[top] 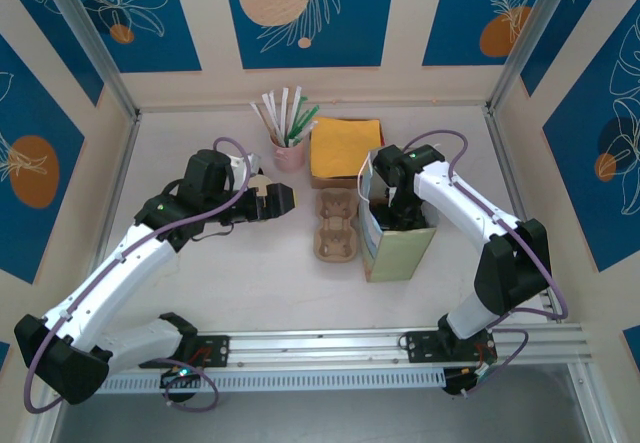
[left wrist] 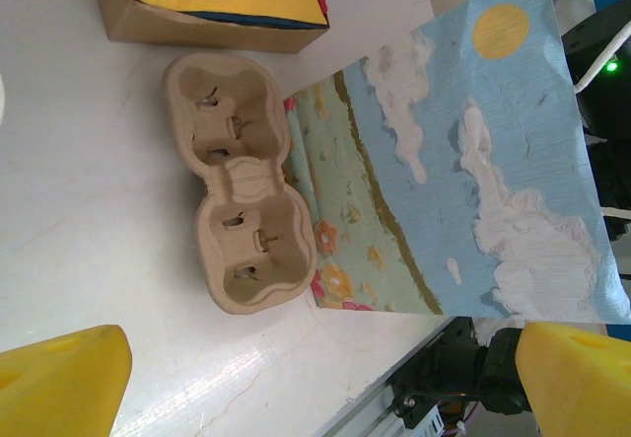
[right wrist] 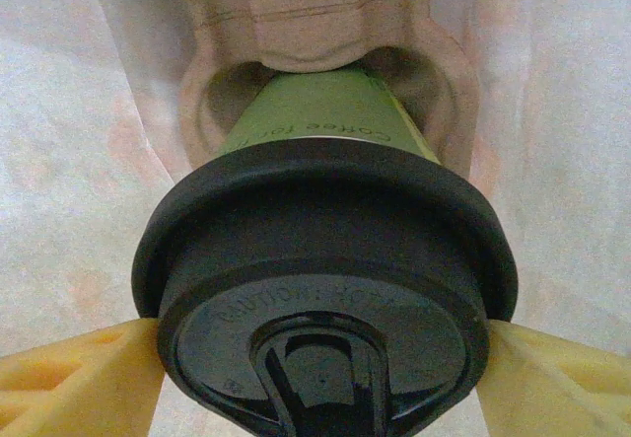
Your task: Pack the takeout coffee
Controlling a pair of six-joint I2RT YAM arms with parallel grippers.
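the takeout coffee (right wrist: 325,250) sat between the right jaws, deep inside the paper bag (top: 402,255). both yellow pads (right wrist: 79,383) touched the rim of its black lid (right wrist: 325,309) at 9 and 3 o'clock, so the jaws were clamped on the lid. its long axis ran straight away from the wrist: lid nearest, green body tapering toward 12 o'clock, where the base looked seated in a well of a cardboard carrier (right wrist: 315,23) low in the bag. the way out, i judged, lay back along that axis – straight up through the bag's mouth.

the right arm (top: 455,198) was the nearer one. the left jaws stood wide apart and empty over the counter (top: 260,275), their pads (left wrist: 59,383) aimed at a second, empty carrier (left wrist: 242,176) – at 9 o'clock of the bag in the overhead view.

upside down on the cup, the word "coffee" could be read. raised lettering on the lid was too faint to make out. the bag's side bore clouds and a sun, with no writing.
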